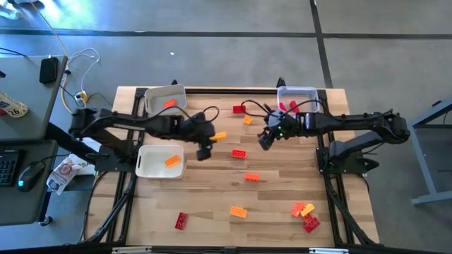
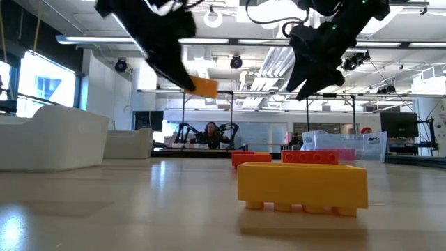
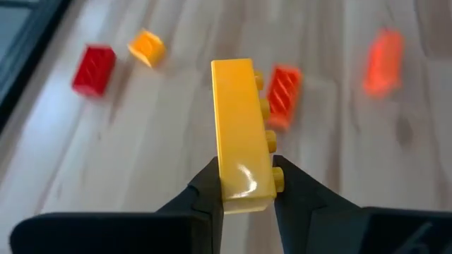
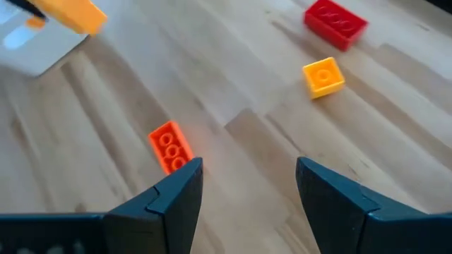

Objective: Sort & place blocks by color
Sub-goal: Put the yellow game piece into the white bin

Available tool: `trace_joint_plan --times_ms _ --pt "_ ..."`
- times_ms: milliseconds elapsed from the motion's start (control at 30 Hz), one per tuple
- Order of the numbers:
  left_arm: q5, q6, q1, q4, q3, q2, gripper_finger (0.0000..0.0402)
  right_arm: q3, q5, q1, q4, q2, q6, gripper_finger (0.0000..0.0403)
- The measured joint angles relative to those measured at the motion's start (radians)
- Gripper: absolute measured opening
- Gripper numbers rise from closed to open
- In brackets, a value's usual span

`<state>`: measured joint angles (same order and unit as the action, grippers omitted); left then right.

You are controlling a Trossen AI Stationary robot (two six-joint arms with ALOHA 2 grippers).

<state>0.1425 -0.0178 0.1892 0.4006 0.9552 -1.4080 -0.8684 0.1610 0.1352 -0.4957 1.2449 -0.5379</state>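
Note:
My left gripper (image 1: pixel 210 140) hangs over the middle of the table, shut on a yellow-orange block (image 3: pixel 239 134), which also shows high up in the low view (image 2: pixel 204 86). My right gripper (image 4: pixel 247 190) stands open in the air right of centre (image 1: pixel 265 140), nothing between its fingers; below it lie an orange block (image 4: pixel 169 147), a small yellow block (image 4: pixel 323 76) and a red block (image 4: pixel 335 22). More blocks lie flat on the table: an orange block (image 1: pixel 252 177), a second orange block (image 1: pixel 238 211), a red block (image 1: pixel 181 221) and a cluster (image 1: pixel 305 215). My left gripper pinches the yellow-orange block's near end (image 3: pixel 244 185) between its two fingers, one on the studded face and one on the opposite face. The fingers slant downward from the table's left, and the block juts out ahead along them. It hangs clear of the table.
A white tray (image 1: pixel 150 166) near the left edge holds an orange block (image 1: pixel 171 161). A second white tray (image 1: pixel 157 97) at the far left holds a red-orange block (image 1: pixel 169 104). A clear tray (image 1: pixel 305 93) at the far right holds red blocks. Bare wood lies between the scattered blocks.

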Motion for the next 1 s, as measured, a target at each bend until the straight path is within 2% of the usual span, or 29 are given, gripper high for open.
trace_joint_plan --times_ms 133,400,667,867,1000 --pt "0.010 -0.056 -0.046 0.161 0.000 0.082 0.0068 0.000 -0.031 -0.024 0.014 0.000 0.019 0.0213" --pt "0.097 -0.196 -0.144 0.424 -0.001 0.216 0.0069 0.000 -0.038 -0.079 0.094 0.000 0.049 0.0213" --pt "0.128 -0.383 -0.242 0.475 -0.115 0.341 0.0066 0.000 0.031 -0.139 0.120 0.000 0.075 0.0213" --pt "0.131 -0.533 -0.298 0.504 -0.192 0.426 0.0069 0.000 0.033 -0.170 0.121 0.000 0.075 0.0222" --pt "0.134 -0.623 -0.338 0.568 -0.199 0.466 0.0067 0.000 0.036 -0.189 0.136 0.006 0.099 0.0235"
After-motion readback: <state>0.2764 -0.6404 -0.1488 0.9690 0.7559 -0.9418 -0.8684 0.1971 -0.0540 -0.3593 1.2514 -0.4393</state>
